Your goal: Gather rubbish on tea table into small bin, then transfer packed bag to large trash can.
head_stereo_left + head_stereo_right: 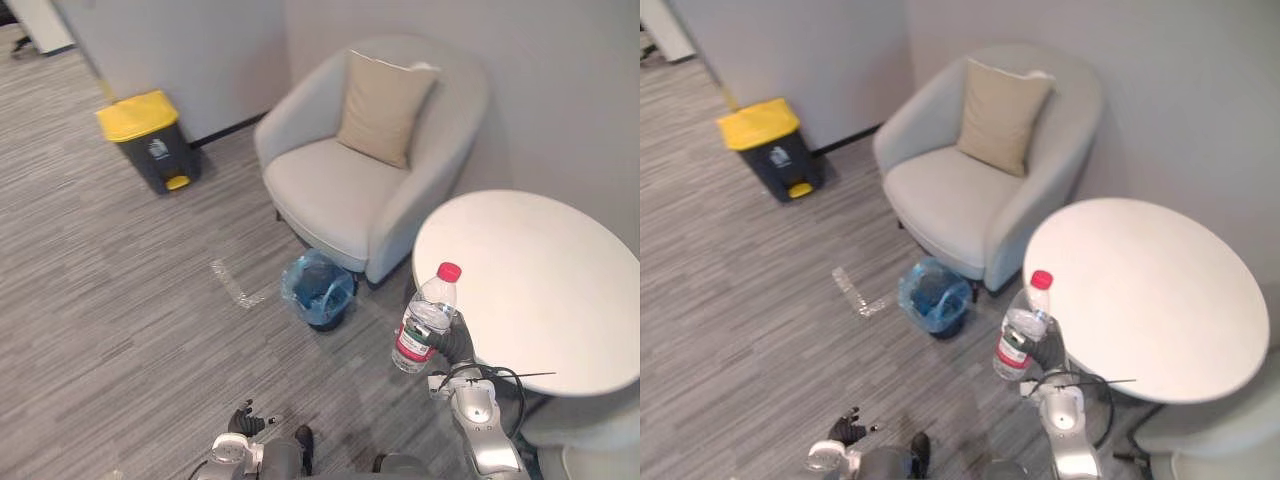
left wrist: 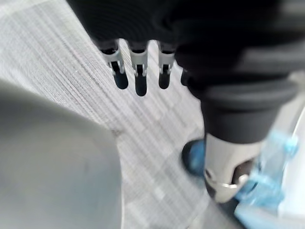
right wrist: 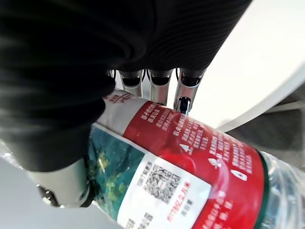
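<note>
Beside round white table, right hand grips clear plastic bottle.

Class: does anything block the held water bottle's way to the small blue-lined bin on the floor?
Nothing visible does. Only bare carpet lies between the bottle in the right hand and the small bin; the armchair stands just behind the bin.

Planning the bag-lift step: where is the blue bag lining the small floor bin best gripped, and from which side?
Pinch the blue bag at its loose top rim, coming from above on the open-floor side: its mouth faces up, and the armchair crowds its far side.
</note>
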Controlling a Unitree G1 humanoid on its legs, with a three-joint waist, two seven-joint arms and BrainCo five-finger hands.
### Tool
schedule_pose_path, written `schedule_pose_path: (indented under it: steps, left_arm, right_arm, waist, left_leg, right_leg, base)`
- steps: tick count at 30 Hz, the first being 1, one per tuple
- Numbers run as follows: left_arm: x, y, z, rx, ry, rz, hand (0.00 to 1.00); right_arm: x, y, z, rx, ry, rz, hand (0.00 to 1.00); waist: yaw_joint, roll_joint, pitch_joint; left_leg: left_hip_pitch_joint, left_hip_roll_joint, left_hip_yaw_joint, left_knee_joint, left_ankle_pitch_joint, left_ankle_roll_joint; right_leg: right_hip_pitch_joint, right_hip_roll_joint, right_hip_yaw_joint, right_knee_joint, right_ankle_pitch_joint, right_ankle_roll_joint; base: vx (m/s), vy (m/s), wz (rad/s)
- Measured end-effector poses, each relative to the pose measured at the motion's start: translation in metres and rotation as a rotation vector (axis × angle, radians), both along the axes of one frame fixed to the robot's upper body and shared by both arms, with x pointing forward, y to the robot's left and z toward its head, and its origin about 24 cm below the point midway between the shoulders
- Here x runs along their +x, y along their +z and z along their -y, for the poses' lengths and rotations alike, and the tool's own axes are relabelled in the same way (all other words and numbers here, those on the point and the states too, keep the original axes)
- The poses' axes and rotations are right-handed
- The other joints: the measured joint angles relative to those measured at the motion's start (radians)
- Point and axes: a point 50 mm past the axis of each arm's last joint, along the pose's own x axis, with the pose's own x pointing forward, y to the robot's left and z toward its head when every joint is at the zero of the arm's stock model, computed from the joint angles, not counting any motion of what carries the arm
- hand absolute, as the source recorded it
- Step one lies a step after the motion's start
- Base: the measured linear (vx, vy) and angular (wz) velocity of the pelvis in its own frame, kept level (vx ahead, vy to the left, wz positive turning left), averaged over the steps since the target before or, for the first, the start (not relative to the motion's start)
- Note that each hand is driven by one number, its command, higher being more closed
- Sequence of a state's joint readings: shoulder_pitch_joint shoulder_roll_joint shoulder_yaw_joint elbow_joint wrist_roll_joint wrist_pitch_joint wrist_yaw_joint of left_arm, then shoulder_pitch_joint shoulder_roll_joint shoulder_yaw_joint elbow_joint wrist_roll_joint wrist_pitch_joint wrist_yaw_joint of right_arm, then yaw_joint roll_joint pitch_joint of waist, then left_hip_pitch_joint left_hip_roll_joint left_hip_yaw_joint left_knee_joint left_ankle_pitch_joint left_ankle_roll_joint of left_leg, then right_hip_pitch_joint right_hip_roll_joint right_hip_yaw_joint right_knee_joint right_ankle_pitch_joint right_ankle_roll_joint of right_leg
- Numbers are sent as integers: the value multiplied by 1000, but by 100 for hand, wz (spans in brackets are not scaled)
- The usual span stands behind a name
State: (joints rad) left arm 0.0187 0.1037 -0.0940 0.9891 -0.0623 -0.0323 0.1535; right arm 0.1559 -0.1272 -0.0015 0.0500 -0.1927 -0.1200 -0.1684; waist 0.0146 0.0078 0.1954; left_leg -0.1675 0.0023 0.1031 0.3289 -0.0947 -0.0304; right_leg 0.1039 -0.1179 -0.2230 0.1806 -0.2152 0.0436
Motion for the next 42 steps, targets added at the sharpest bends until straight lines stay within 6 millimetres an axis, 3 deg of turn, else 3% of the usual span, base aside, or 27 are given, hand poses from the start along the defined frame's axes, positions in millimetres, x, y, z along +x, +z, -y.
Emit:
schedule_pose_path:
  steps: [3, 8, 11, 13, 15, 17, 19, 20, 21, 23, 26, 29, 31, 32, 35, 36, 37, 42]
  left_arm:
    - [-1, 0, -1, 0, 8, -6, 0]
    - [0, 0, -3, 3, 19, -4, 0]
    - [-5, -3, -1, 11, -11, -38, 0]
    - [-6, -3, -4, 28, -41, -45, 0]
    - [-7, -3, -7, 40, -49, -52, 0]
    - [-7, -4, -6, 37, -44, -55, 0]
    - [-7, -4, -7, 36, -38, -54, 0]
    - [-7, -4, -8, 38, -37, -56, 0]
    - [-9, -4, -13, 48, -31, -63, 0]
    - [-10, -6, -6, 28, -13, -73, 0]
    - [-13, -8, 2, 4, 1, -84, 0]
    - [-11, -7, 2, 0, 11, -76, 0]
    - [-5, -4, 1, -1, 14, -48, 0]
    - [-5, -4, 1, -1, 15, -42, 0]
    - [-4, -3, 3, -6, 14, -38, 0]
    - [-4, -3, 3, -5, 14, -38, 0]
    - [-4, -3, 3, -6, 12, -40, 0]
    - [-4, -3, -1, 24, -35, -47, 0]
  right_arm:
    - [-1, 0, 0, 14, -8, 6, 100]
    - [-1, -4, -3, 16, 3, -13, 100]
    - [-4, -13, -6, 15, 21, -54, 100]
    - [-6, -16, -10, 13, 40, -69, 100]
    - [-6, -18, -16, 17, 68, -79, 100]
    - [-2, -20, -17, 17, 77, -86, 100]
    - [2, -26, -18, 16, 83, -113, 100]
    - [1, -26, -18, 18, 85, -115, 100]
    - [-3, -25, -18, 19, 87, -112, 100]
    - [0, -26, -15, 1, 93, -123, 100]
    - [-1, -24, -10, -20, 91, -119, 100]
    - [-9, -30, -4, -5, 57, -146, 100]
    - [-9, -30, -3, -6, 57, -149, 100]
    - [-9, -30, -5, -4, 63, -147, 100]
    - [-7, -29, -4, -9, 65, -142, 100]
    - [-7, -29, -4, -11, 65, -143, 100]
    - [-7, -29, -4, -12, 65, -145, 100]
    - [-10, -32, -7, -19, 80, -162, 100]
  waist:
    - [-4, 1, 7]
    - [7, -10, 11]
    - [-5, -4, 8]
    - [-16, -19, 16]
    - [-20, -29, 16]
    - [-27, -30, 14]
    - [-27, -11, 24]
    - [-27, -15, 22]
    - [-25, -64, 5]
    - [-24, -14, 6]
    - [-25, 29, 1]
    - [-23, 24, 7]
    - [-4, 17, 14]
    - [5, 11, 16]
    - [1, 20, 16]
    - [1, 20, 16]
    - [0, 28, 13]
    - [-5, 3, 10]
  left_leg:
    - [42, -11, 21, -119, 0, 18]
    - [63, -39, 58, -122, -28, 43]
    - [156, -61, 79, -193, -57, 45]
    - [222, -72, 73, -227, -58, 65]
    - [259, -63, 59, -220, -65, 77]
    - [275, -29, 37, -216, -65, 77]
    - [284, 27, 10, -202, -64, 76]
    - [287, 29, -8, -203, -66, 72]
    - [304, -11, -44, -193, -94, 30]
    - [304, 26, -70, -160, -120, 12]
    - [282, 62, -105, -112, -123, -2]
    - [237, 81, -110, 26, -127, -30]
    - [179, 88, -87, 179, -111, -60]
    - [151, 94, -72, 211, -145, -57]
    - [118, 104, -77, 62, -175, -45]
    - [116, 103, -87, 7, -160, -41]
    - [119, 104, -104, -64, -87, -66]
    - [157, 31, -59, -121, -61, -23]
  right_leg:
    - [-4, -2, 5, -22, 1, 12]
    - [-19, -36, 46, 5, -11, 49]
    - [-104, -70, 102, 256, -35, 70]
    - [-179, -94, 108, 473, -15, 52]
    - [-237, -84, 127, 581, -54, 32]
    - [-284, -39, 118, 546, -95, 11]
    - [-318, 41, 118, 356, -83, -1]
    - [-313, 64, 129, 244, -33, 5]
    - [-310, 44, 175, 90, 187, -37]
    - [-297, 71, 148, 114, 189, -48]
    - [-225, 92, 113, 25, 183, -55]
    - [-145, 97, 63, -27, 170, -60]
    - [-104, 94, 65, -55, 168, -61]
    - [-94, 89, 69, -67, 168, -63]
    - [-90, 81, 79, -82, 168, -54]
    - [-91, 77, 81, -78, 165, -47]
    - [-103, 77, 90, -57, 154, -33]
    - [-113, 15, 144, -46, 152, 28]
  base:
    - [25, 24, 8]
    - [132, 66, -21]
    - [160, 108, -34]
    - [184, 64, 0]
    - [304, -8, 10]
    - [290, -84, 23]
    - [259, -144, 32]
    - [335, -199, 61]
    - [366, -209, 53]
    - [296, -154, 26]
    - [218, -130, 30]
    - [107, -59, 59]
    - [41, -6, 14]
    - [16, 28, -4]
    - [-6, 94, -6]
    - [1, 169, -17]
    - [4, 170, -29]
    - [68, 211, -17]
